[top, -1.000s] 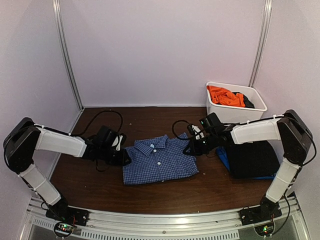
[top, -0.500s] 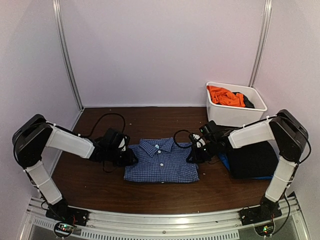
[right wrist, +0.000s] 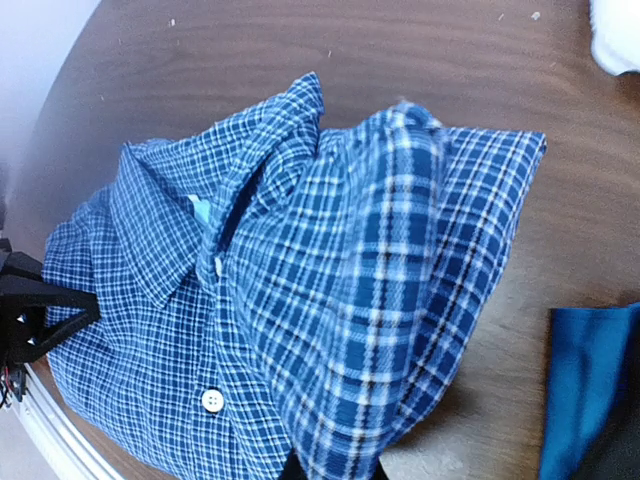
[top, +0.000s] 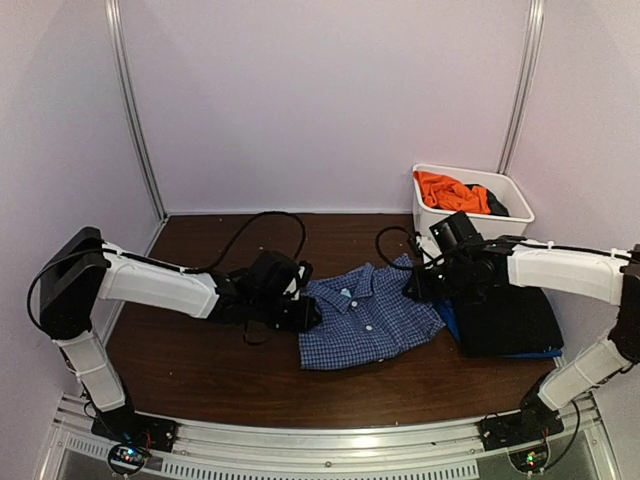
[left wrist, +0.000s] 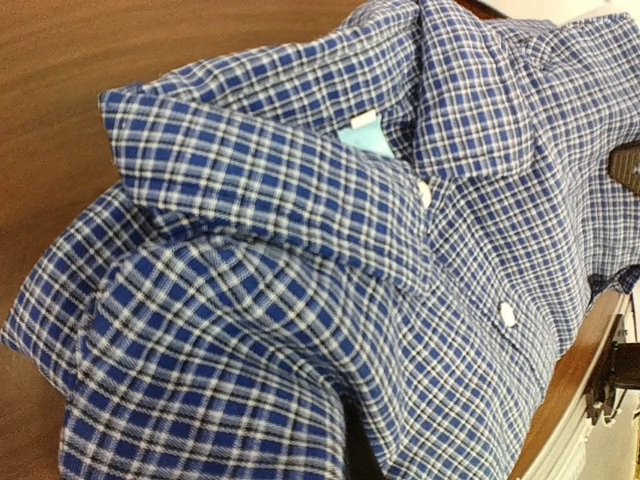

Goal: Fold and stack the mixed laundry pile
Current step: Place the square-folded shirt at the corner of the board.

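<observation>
Two end effectors are pinched shut on the folded checked shirt point(top: 365, 318), the left end effector point(top: 303, 314) at its left edge and the right end effector point(top: 412, 288) at its right. The shirt sits mid-worktop point(top: 200, 360), just beside the black and blue stack point(top: 505, 320). I think both should rise and travel together at one height, so the fold does not open.
</observation>
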{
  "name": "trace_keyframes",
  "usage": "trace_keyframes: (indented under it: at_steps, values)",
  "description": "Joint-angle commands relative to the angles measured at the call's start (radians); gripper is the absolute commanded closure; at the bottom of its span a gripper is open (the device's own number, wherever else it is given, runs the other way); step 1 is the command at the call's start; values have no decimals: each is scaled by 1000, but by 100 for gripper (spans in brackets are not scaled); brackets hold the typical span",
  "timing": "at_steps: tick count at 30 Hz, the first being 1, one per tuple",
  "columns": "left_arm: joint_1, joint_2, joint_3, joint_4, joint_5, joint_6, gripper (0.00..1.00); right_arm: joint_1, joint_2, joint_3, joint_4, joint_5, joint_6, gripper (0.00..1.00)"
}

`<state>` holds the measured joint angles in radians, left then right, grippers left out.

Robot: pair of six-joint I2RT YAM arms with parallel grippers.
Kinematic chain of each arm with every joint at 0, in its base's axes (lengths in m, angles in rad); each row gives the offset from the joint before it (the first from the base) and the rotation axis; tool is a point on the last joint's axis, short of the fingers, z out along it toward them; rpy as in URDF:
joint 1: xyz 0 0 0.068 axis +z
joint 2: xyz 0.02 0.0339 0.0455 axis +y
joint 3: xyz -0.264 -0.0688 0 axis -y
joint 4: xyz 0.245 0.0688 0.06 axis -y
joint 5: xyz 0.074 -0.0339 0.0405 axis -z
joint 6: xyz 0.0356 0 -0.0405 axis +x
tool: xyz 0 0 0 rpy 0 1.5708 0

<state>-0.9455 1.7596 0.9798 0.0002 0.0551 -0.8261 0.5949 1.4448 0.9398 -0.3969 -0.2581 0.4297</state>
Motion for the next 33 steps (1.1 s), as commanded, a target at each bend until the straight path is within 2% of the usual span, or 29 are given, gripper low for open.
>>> trace_keyframes:
  at_steps: [1,5,10,18,24,27,33]
  values:
    - [-41,-2,128,27,-27,69,100,-36,-162,57,-185,167,-41,100]
    - [-65,74,288,20,8,109,100,-91,-276,85,-302,263,-63,100]
    - [-84,204,486,42,65,129,100,-199,-371,80,-372,323,-109,100]
    - [-139,427,812,73,116,158,100,-429,-461,100,-415,435,-209,100]
    - [-154,646,1094,48,181,148,100,-466,-498,92,-447,656,-206,100]
    - [-164,754,1225,55,218,123,100,-469,-525,53,-423,829,-213,100]
    - [-184,928,1426,114,283,94,100,-517,-496,13,-380,926,-196,100]
